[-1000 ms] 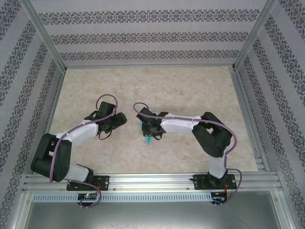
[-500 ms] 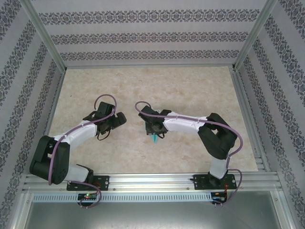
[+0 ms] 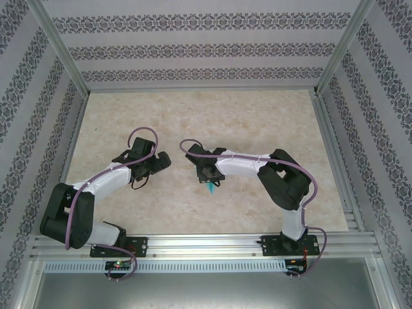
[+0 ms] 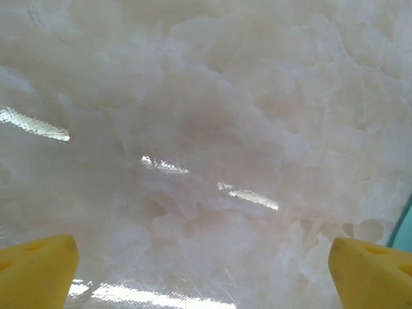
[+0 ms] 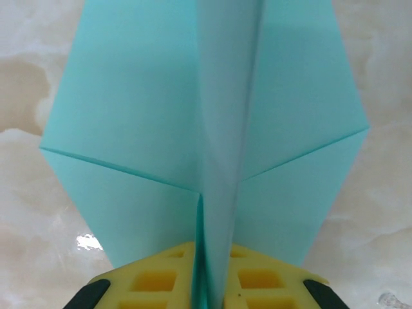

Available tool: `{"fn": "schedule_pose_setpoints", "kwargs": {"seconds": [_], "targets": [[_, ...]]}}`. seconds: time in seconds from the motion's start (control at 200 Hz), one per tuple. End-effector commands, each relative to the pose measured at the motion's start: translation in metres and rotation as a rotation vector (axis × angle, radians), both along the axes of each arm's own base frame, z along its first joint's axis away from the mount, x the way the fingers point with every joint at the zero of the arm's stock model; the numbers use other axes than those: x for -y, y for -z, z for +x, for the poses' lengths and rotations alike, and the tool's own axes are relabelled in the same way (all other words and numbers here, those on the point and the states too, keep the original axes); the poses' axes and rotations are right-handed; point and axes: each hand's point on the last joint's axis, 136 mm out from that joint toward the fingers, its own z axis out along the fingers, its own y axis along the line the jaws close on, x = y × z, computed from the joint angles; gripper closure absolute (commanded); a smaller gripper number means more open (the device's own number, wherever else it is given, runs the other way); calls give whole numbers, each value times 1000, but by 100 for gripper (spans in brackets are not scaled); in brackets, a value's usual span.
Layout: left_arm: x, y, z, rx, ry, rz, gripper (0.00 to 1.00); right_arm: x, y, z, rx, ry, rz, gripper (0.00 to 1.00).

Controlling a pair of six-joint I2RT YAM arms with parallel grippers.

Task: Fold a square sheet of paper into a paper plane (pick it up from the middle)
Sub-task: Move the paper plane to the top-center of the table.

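Observation:
The paper plane (image 5: 161, 116), folded from light-blue paper with wings spread to both sides, has its upright centre fold pinched between the yellow pads (image 5: 161, 283) of my right gripper (image 5: 215, 277), which is shut on it. From above, a small cyan tip of the plane (image 3: 210, 188) pokes out under the right gripper (image 3: 209, 177) at the table's middle. My left gripper (image 3: 161, 162) hangs a short way to the left of it, open. Its yellow fingertips (image 4: 38, 270) stand far apart over bare marble, and a cyan sliver of the paper (image 4: 404, 228) shows at the right edge.
The pale marble tabletop (image 3: 257, 122) is walled by patterned panels and aluminium posts (image 3: 61, 48). A metal rail (image 3: 206, 244) runs along the near edge by both arm bases.
The left gripper has opened wide. The right gripper, still holding the plane, shifted slightly right; the cyan tip moved with it.

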Motion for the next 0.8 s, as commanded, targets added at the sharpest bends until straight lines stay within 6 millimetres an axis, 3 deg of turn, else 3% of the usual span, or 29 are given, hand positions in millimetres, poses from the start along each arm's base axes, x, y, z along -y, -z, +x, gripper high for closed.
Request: {"fn": "schedule_pose_setpoints", "kwargs": {"seconds": [0.0,0.2,0.41,0.639,0.794], "targets": [[-7,6,-5,-19,11,27,0,-2,5,5,1,11,-3,85],[-6,6,-6,-18,21,31,0,-4,-16,21,51,19,24,92],[-7,5,-8,-21,33,39,0,6,-55,80,153,35,81,92],[-4,6,-9,-29,58,33,0,17,-56,144,194,43,68,92],[-1,3,-8,-26,68,22,0,24,-37,172,171,43,23,93]]}}
